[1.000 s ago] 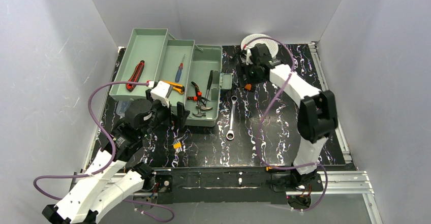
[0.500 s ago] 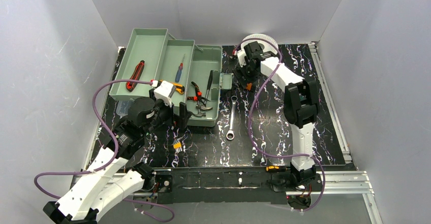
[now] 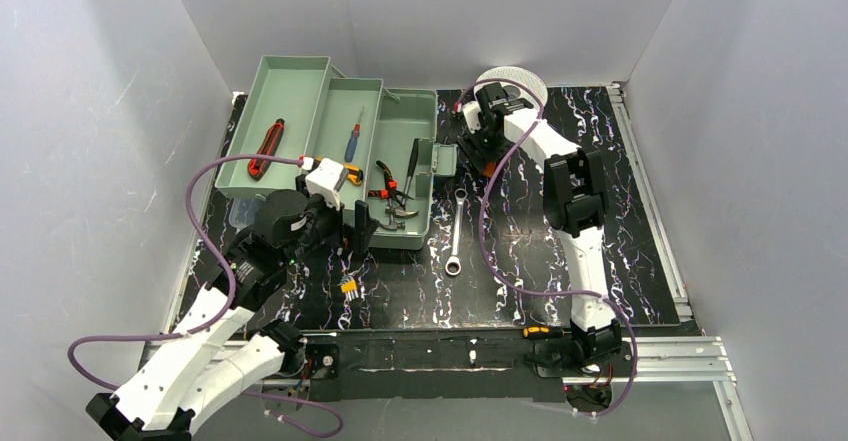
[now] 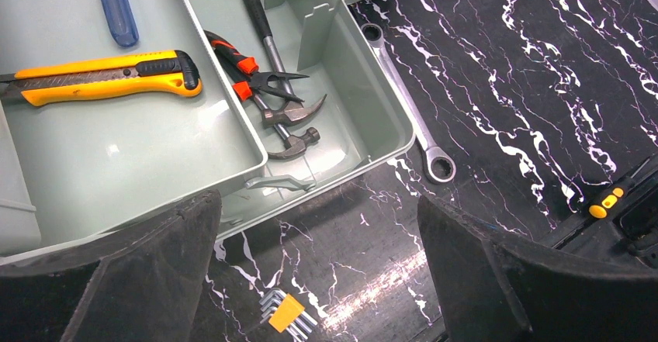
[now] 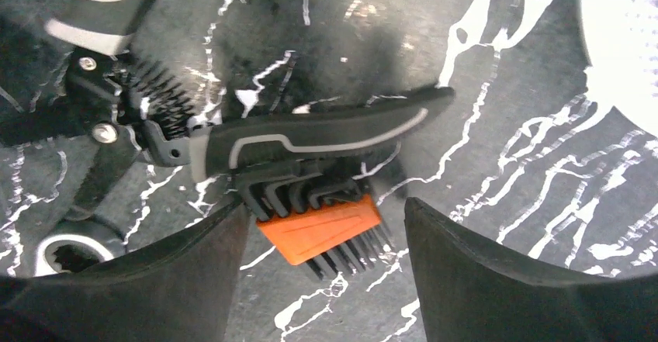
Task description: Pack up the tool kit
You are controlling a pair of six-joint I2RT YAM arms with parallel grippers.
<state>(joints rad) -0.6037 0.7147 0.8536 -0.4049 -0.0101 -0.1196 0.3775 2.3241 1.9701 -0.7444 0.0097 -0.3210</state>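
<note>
The pale green toolbox (image 3: 300, 91) stands open at the back left. It holds a red knife (image 3: 266, 148), a blue screwdriver (image 3: 353, 141), a yellow knife (image 4: 109, 76), pliers (image 4: 248, 70) and a hammer (image 4: 291, 129). A wrench (image 3: 456, 231) lies on the mat beside it. My left gripper (image 4: 318, 198) hangs open over the box's near edge, above a yellow hex key set (image 4: 287, 315). My right gripper (image 5: 326, 210) is open, low over the mat, with an orange hex key set (image 5: 322, 229) between its fingers. A black, grey-striped tool handle (image 5: 310, 136) lies across that set.
A round white spool (image 3: 512, 83) stands at the back, just behind the right gripper. A small orange-tipped screwdriver (image 3: 537, 331) lies at the mat's near edge. Grey walls close in the black marbled mat (image 3: 620, 201) on three sides.
The right arm has folded in and swung left, bringing its gripper down around the orange hex key set, with the jaws narrowing slightly. The left arm has barely shifted.
</note>
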